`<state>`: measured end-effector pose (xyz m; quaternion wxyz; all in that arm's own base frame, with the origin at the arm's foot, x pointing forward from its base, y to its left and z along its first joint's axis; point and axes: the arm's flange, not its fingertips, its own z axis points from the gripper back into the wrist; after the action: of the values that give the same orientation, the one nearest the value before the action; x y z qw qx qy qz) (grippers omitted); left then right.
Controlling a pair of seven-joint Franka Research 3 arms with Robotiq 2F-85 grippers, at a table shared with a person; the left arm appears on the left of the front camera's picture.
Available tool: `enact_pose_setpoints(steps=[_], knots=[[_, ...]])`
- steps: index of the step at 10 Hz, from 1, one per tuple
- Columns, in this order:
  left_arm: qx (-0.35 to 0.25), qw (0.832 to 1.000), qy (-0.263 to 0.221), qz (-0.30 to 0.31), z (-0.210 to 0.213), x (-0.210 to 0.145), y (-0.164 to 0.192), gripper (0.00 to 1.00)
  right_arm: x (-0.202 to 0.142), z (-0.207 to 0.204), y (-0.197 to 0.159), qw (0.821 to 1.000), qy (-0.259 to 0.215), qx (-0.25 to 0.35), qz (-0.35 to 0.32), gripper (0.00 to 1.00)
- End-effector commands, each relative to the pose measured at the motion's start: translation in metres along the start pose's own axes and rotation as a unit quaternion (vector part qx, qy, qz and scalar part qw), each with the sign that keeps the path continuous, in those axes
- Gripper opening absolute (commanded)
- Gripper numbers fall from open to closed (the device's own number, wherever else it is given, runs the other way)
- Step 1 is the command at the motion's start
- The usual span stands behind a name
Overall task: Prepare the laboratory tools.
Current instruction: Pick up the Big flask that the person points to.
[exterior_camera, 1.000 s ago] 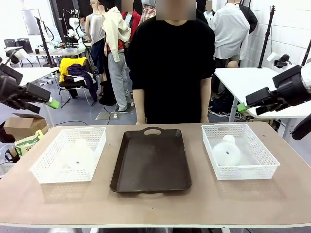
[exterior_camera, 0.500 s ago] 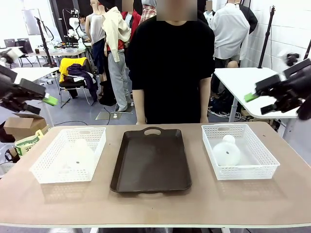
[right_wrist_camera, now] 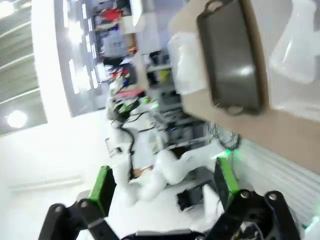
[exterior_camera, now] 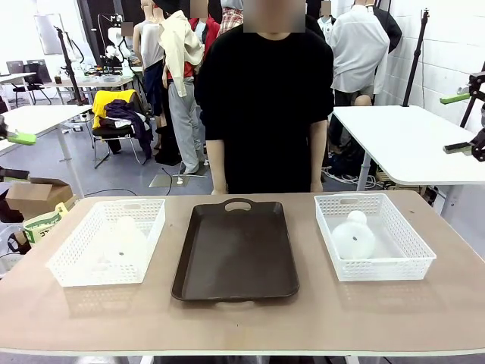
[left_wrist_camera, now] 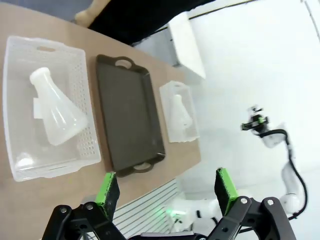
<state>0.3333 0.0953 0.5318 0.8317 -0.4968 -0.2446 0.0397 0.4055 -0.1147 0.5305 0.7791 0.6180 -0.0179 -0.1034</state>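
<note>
Two frosted-white conical flasks lie on their sides, each in its own white mesh basket. The left flask is in the left basket. The right flask is in the right basket. My left gripper hangs open, high above and left of the table's left end, with nothing between its green pads. My right gripper is open too, high beyond the right end, and holds nothing.
A dark brown tray lies bare at the table's middle between the baskets. A person in black stands at the far edge, arms down. White tables stand behind on both sides.
Both arms have swung outward and upward, from over the table's ends to the picture's edges. Both grippers stayed open. Flasks, baskets and tray have not moved.
</note>
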Motion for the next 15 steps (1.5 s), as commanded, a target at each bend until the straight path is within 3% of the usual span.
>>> enact_pose_setpoints(steps=[1, 4, 7, 11, 12, 15], knots=[[-0.028, 0.999, 0.003, 0.022, 0.012, 0.011, 0.029, 1.0, 0.01, 0.001, -0.012, 0.998, 0.028, 0.031, -0.049, 1.0], [-0.087, 0.994, 0.039, 0.057, 0.027, 0.017, 0.074, 1.0, 0.007, 0.003, -0.046, 0.988, 0.102, 0.088, -0.077, 1.0], [-0.111, 0.988, 0.089, 0.053, 0.025, 0.013, 0.09, 1.0, -0.01, 0.004, -0.065, 0.978, 0.164, 0.113, -0.066, 1.0], [-0.126, 0.984, 0.119, 0.037, 0.018, 0.014, 0.086, 1.0, -0.026, -0.002, -0.074, 0.973, 0.207, 0.067, -0.069, 1.0], [-0.139, 0.983, 0.111, 0.04, 0.017, 0.016, 0.083, 1.0, -0.025, -0.005, -0.08, 0.975, 0.211, 0.025, -0.057, 1.0], [-0.173, 0.978, 0.098, 0.059, 0.019, 0.012, 0.088, 1.0, -0.025, -0.019, -0.092, 0.974, 0.224, -0.018, -0.008, 1.0]])
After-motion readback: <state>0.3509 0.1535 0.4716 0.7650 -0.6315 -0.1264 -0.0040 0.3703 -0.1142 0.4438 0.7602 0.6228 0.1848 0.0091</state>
